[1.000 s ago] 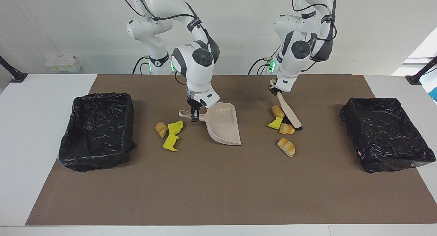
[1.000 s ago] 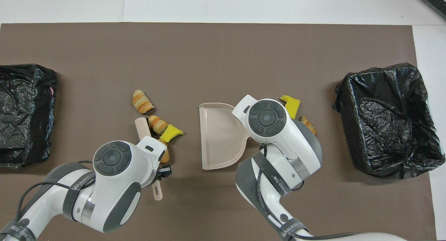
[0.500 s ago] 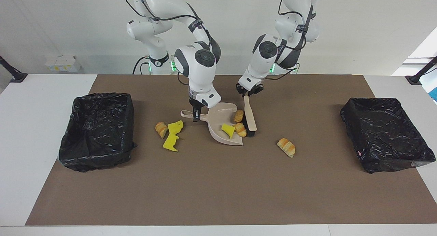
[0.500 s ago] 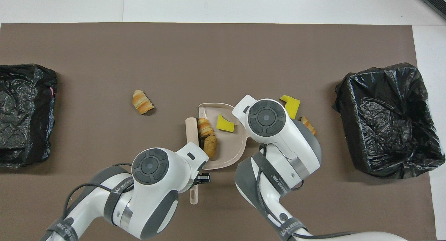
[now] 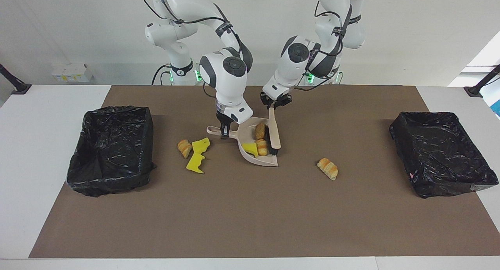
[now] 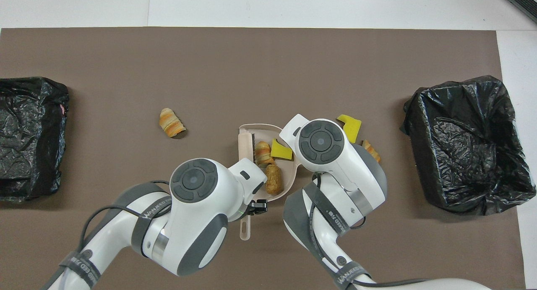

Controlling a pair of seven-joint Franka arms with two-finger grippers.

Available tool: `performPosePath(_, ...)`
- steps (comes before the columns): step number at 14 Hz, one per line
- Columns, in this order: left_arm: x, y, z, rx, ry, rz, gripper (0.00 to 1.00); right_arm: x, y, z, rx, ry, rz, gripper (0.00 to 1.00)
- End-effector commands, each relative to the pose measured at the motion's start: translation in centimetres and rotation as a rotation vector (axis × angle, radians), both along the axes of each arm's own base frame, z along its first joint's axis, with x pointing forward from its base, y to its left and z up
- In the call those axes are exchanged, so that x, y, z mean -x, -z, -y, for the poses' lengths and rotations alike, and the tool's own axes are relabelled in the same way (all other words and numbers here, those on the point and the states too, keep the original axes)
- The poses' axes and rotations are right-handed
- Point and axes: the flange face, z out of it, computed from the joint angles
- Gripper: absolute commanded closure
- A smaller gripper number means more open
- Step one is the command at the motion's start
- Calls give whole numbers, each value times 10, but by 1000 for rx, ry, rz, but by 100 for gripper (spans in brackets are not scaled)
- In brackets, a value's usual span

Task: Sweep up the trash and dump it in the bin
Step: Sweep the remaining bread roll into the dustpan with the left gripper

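Beige dustpan [image 5: 256,147] handle clamped by right pincer [image 5: 223,135], hidden overhead; left pincer [image 5: 275,104] grips brush [image 5: 274,132].

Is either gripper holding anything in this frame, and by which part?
Both are. The left gripper grips the hand brush at its handle end; the right gripper grips the dustpan by its handle.
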Motion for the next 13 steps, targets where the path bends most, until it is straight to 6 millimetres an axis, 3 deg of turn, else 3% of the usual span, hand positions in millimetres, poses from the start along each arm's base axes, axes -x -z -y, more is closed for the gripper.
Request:
performPosePath(1,-45,-20,-43,-1,-48,-36,100,0,6,-1,-3,24,24,100)
performPosePath(3,-64,-18,-61,-46,-16,1,100,0,6,-1,-2,25,23,100)
performPosePath(6,-103,-14,-122,-76,19,19,100,0,6,-1,-1,24,24,100)
performPosePath(9,-134,-10,-204,-40,130,45,100,0,6,-1,-2,25,23,100)
performPosePath(13,-158,0,-315,-113,384,78,100,0,6,-1,-2,25,23,100)
